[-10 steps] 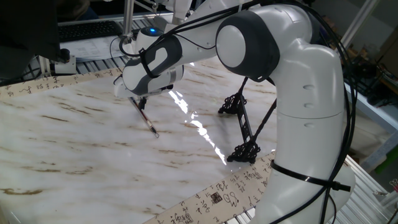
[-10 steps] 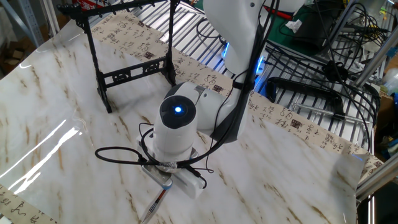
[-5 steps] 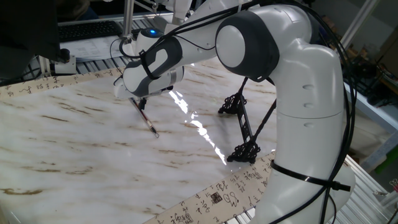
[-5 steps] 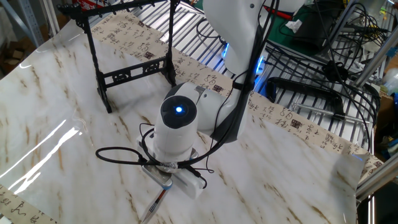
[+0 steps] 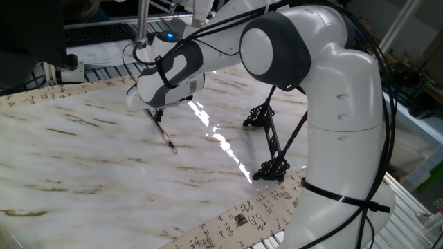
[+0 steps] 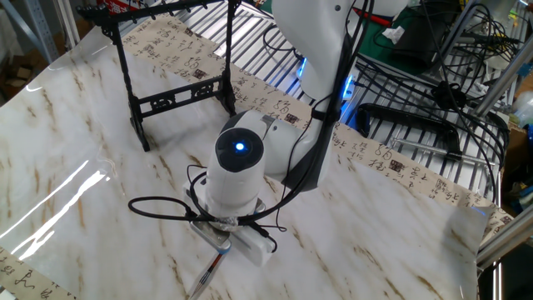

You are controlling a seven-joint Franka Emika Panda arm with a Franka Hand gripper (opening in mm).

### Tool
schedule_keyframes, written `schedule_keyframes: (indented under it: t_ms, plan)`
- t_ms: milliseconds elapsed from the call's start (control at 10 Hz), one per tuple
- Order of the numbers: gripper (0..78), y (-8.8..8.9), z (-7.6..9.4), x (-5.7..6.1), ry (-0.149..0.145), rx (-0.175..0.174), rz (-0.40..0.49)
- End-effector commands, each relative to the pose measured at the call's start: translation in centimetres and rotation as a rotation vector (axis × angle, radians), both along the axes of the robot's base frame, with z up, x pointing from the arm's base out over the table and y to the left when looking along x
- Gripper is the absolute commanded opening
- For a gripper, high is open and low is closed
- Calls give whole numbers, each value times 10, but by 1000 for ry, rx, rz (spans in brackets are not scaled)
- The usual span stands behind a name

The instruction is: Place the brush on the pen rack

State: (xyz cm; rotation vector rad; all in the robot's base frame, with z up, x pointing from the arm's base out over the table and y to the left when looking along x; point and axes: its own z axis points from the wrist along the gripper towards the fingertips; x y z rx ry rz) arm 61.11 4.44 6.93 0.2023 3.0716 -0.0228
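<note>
The brush (image 5: 161,131) lies flat on the marble-patterned table (image 5: 83,173), its dark reddish-brown shaft running from under the tool (image 5: 155,114) toward the near side, where a small loop ends it; in the other fixed view only a short stretch of the shaft (image 6: 210,271) shows below the arm's wrist. The tool sits low over the far end of the brush, but its fingers are hidden by the wrist housing in both views, so though they are shut, whether they hold the shaft cannot be told. The pen rack (image 5: 271,142) stands well apart to the right, a black frame of thin rods on scrolled feet (image 6: 171,79). The brush looks light, stiff and slim, likely to roll or pivot if pinched off-centre, and its pale hair tip is delicate. A hold across the shaft near its middle, clear of the tip, would probably keep it level for laying on the rack's rods.
</note>
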Motion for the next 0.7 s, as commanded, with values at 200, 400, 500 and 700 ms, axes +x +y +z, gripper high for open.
schedule_keyframes:
  t_ms: [200,400,500,700]
  plan:
    - [0,0,1,1,-4,0,-2]
    - [0,0,1,1,-5,-1,1]
    - [0,0,1,1,-6,-1,2]
    - [0,0,1,1,-9,-1,3]
